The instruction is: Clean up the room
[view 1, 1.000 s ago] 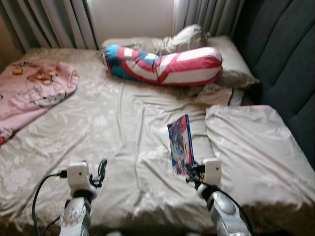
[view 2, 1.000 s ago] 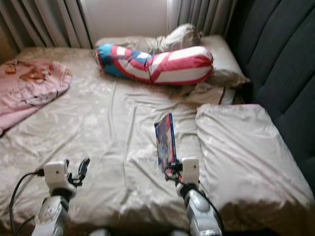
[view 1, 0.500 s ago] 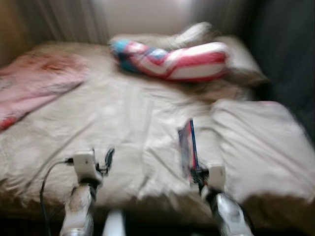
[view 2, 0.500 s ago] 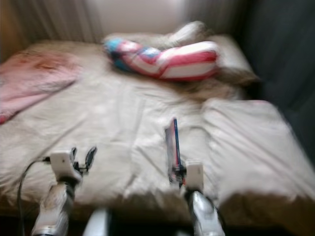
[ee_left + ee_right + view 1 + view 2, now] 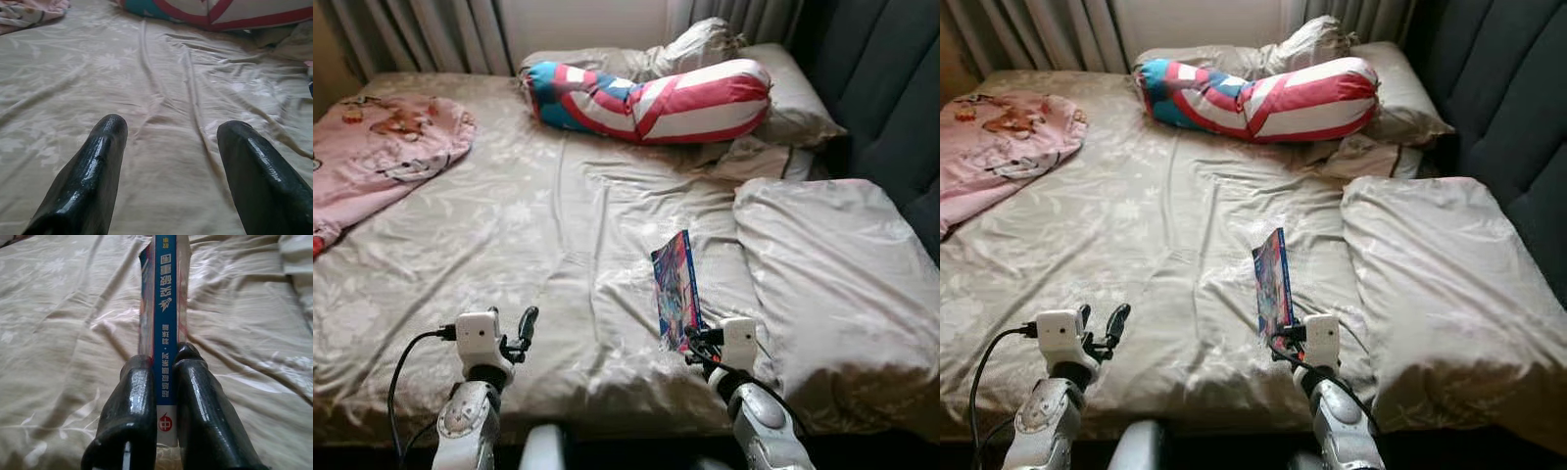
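Note:
A thin book [image 5: 674, 288] with a colourful cover and blue spine [image 5: 163, 308] stands on edge above the beige bed sheet [image 5: 538, 255]. My right gripper [image 5: 693, 338] is shut on the book's near end, its fingers [image 5: 134, 401] pressed on either side of the spine. Over the sheet near the bed's front edge, my left gripper [image 5: 521, 328] hangs open with nothing between its fingers [image 5: 100, 161].
A red, white and blue bolster [image 5: 651, 98] lies at the far side of the bed with beige pillows [image 5: 783, 98] behind it. A pink blanket [image 5: 372, 157] lies at the left. A large beige pillow [image 5: 822, 264] lies right of the book. A dark headboard [image 5: 891, 88] stands at the right.
The camera shook and shifted, so the bed sits differently in the picture. The book stays in my right gripper, held on edge; both arms keep about the same pose.

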Tool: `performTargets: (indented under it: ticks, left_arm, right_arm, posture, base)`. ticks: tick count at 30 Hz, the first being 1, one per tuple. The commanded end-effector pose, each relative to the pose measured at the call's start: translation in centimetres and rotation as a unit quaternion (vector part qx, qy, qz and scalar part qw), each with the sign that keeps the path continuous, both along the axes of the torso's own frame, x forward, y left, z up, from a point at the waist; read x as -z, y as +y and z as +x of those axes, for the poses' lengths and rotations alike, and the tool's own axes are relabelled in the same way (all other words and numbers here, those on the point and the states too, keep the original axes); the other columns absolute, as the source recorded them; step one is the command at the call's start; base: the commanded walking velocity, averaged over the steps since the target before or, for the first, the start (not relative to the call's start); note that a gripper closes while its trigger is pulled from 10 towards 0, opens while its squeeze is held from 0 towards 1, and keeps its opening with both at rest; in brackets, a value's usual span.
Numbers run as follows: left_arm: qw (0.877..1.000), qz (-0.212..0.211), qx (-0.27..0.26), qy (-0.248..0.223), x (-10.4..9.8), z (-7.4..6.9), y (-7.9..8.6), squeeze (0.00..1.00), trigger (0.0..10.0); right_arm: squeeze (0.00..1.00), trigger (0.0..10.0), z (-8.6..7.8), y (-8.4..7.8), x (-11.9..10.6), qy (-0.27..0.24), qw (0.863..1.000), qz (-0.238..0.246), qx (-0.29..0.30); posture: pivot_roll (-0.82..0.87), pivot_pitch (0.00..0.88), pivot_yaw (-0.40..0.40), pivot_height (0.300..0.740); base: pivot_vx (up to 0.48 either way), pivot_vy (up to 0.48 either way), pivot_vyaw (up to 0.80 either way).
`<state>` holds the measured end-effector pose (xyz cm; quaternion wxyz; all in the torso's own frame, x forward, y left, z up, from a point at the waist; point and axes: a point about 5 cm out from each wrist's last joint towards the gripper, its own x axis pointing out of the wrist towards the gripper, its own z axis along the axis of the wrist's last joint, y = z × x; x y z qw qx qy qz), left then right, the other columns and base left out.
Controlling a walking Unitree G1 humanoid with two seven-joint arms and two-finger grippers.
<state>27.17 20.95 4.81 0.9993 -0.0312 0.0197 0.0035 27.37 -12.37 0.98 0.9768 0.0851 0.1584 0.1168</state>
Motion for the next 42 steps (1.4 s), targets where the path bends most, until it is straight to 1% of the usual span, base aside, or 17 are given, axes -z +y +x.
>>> performTargets:
  ticks: [1, 11, 20, 24, 26, 31, 37, 39, 40, 42]
  left_arm:
    - [1.0, -0.005, 0.0, 0.007, 0.2, -0.2, 0.1, 0.0, 10.0]
    - [1.0, -0.006, 0.004, 0.006, 0.1, -0.1, -0.1, 0.0, 10.0]
    - [1.0, -0.006, 0.006, 0.006, 0.0, 0.1, -0.2, 0.0, 10.0]
    - [1.0, -0.004, 0.008, 0.005, 0.0, 0.1, -0.1, 0.0, 10.0]
    - [1.0, -0.004, 0.008, 0.006, -0.1, 0.1, -0.1, 0.0, 10.0]
    - [1.0, -0.003, 0.01, 0.006, -0.1, 0.0, -0.2, 0.0, 10.0]
    - [1.0, 0.0, 0.013, 0.007, -0.2, -0.2, 0.0, 0.0, 10.0]
    - [1.0, 0.0, 0.013, 0.007, -0.2, -0.2, 0.0, 0.0, 10.0]
    - [1.0, 0.003, 0.014, 0.008, -0.2, -0.4, 0.2, 0.0, 10.0]
    - [1.0, 0.004, 0.015, 0.009, -0.2, -0.5, 0.3, 0.0, 10.0]
  right_arm:
    - [0.0, 10.0, 0.6, -0.2, -0.7, -0.022, 1.0, 0.002, 0.013]
    - [0.0, 10.0, 0.9, -0.5, -0.7, -0.02, 1.0, 0.002, 0.016]
    - [0.0, 10.0, 1.1, -0.2, -0.9, -0.024, 1.0, 0.005, 0.01]
    - [0.0, 10.0, 1.2, -0.2, -0.9, -0.021, 1.0, -0.001, 0.011]
    - [0.0, 10.0, 1.3, -0.4, -0.7, -0.014, 1.0, 0.005, 0.022]
    - [0.0, 10.0, 1.4, -0.8, -0.6, -0.006, 1.0, 0.011, 0.024]
    - [0.0, 10.0, 2.8, -1.4, -0.7, 0.024, 0.998, 0.047, 0.038]
    - [0.0, 10.0, 2.8, -1.4, -0.7, 0.024, 0.998, 0.047, 0.038]
    - [0.0, 10.0, 3.3, -1.5, -0.8, 0.039, 0.996, 0.067, 0.046]
    - [0.0, 10.0, 3.5, -1.5, -0.8, 0.045, 0.995, 0.076, 0.048]
  posture:
    - [-0.05, 0.069, -0.05, 0.646]
    - [-0.05, 0.055, -0.048, 0.646]
    - [-0.05, 0.057, -0.046, 0.646]
    - [-0.05, 0.064, -0.045, 0.646]
    - [-0.05, 0.068, -0.043, 0.646]
    - [-0.05, 0.076, -0.04, 0.646]
    - [-0.03, 0.096, -0.033, 0.646]
    - [-0.03, 0.096, -0.033, 0.646]
    - [-0.02, 0.108, -0.026, 0.646]
    - [-0.02, 0.108, -0.026, 0.646]
  base:
    - [0.0, 0.0, 0.0]
    - [0.258, 0.0, 0.0]
    - [0.282, 0.0, 0.0]
    - [0.0, 0.0, 0.0]
    - [0.0, 0.0, 0.0]
    - [0.0, 0.0, 0.0]
    - [0.0, 0.0, 0.0]
    - [0.0, 0.0, 0.0]
    - [0.0, 0.0, 0.0]
    - [0.0, 0.0, 0.0]
